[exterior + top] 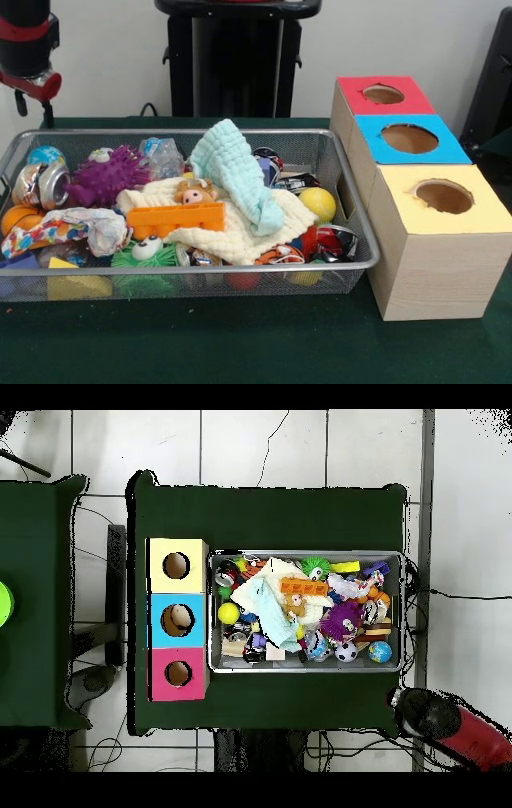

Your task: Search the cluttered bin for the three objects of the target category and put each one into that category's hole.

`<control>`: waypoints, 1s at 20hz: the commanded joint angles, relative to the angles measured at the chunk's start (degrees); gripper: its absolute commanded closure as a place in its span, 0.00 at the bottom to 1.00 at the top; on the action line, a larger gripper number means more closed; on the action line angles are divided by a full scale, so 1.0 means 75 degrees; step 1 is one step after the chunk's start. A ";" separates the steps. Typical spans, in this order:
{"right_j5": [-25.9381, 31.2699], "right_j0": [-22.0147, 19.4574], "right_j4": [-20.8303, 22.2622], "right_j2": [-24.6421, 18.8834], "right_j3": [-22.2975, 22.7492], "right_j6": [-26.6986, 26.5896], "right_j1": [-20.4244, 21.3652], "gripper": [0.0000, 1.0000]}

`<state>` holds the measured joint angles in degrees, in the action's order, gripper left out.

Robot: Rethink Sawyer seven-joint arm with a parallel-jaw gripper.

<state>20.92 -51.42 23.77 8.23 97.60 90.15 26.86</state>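
Note:
The wire mesh bin (pixel 358 240) stands on the green table, heaped with toys; it also shows in the overhead view (pixel 401 584). A crumpled white wrapper with red, blue, orange and yellow blotches (pixel 72 228) lies at the bin's front left, and shows in the overhead view (pixel 350 590). A shiny silver crushed drink can (pixel 40 184) lies behind it at the left wall. A clear crumpled plastic bottle lies at the back. The arm's end (pixel 28 76) hangs beyond the bin's far left corner, outside the bin. I can make out its gripper.
Three wooden boxes with round holes stand right of the bin: red (pixel 382 94), blue (pixel 410 138), yellow (pixel 444 196). A mint cloth (pixel 236 172) and a cream cloth (pixel 240 232) cover the bin's middle. A purple spiky ball (pixel 104 176), an orange block (pixel 176 218) and a yellow ball (pixel 318 204) lie among them.

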 commanded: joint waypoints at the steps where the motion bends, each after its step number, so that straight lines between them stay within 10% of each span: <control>1: -0.1254 -0.2532 0.1140 -0.2692 0.1367 -0.1547 0.0701 0.00; 20: -0.0702 -0.2719 0.2083 -0.3280 0.1158 -0.0570 0.0770 0.00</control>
<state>15.25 -73.46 35.98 -8.48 104.97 90.14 32.33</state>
